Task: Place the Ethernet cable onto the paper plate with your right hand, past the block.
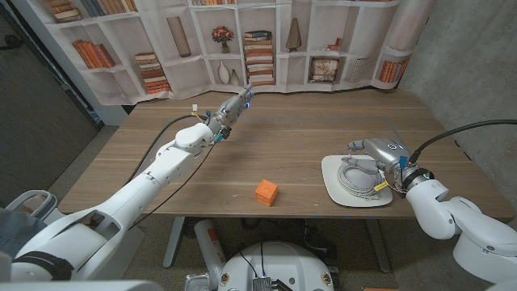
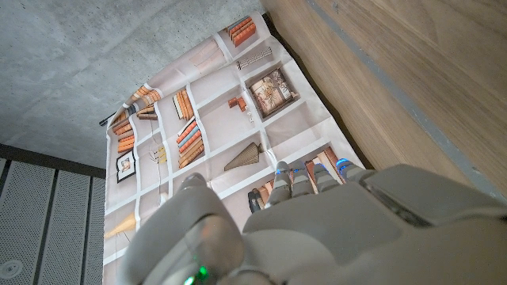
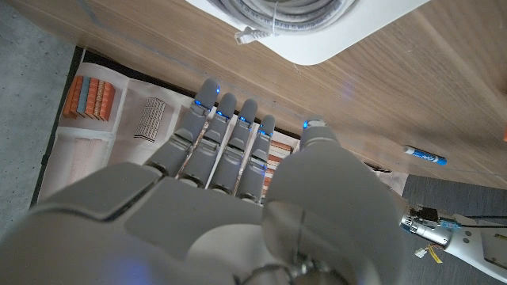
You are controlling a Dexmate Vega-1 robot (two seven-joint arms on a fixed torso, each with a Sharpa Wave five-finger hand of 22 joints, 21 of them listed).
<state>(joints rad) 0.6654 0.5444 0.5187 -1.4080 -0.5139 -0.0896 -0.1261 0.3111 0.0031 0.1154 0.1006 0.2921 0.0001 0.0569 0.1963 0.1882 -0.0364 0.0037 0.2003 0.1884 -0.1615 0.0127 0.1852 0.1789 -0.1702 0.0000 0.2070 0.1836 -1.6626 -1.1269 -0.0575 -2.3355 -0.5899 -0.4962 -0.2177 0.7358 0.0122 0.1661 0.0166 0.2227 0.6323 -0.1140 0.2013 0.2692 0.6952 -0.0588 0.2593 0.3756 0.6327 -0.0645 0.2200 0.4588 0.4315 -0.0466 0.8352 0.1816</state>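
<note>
The cable (image 1: 359, 175) lies coiled on the plate (image 1: 335, 192), well past the block (image 1: 266, 191), so placement looks done. The right hand (image 1: 380, 151) hovers over it, fingers straight, apparently empty. Only withdrawal seems called for.

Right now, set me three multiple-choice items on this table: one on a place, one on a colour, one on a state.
1. Where does the Ethernet cable lie?
A. on the paper plate
B. beside the block
C. in the left hand

2. What colour is the block?
A. blue
B. orange
C. green

3. How is the right hand?
A. gripping the block
B. holding nothing
C. lifting the plate

Key: 1 A, the coil sits inside the plate's rim; 2 B, orange cube mid-table; 3 B, right wrist view shows straight, empty fingers.
</note>
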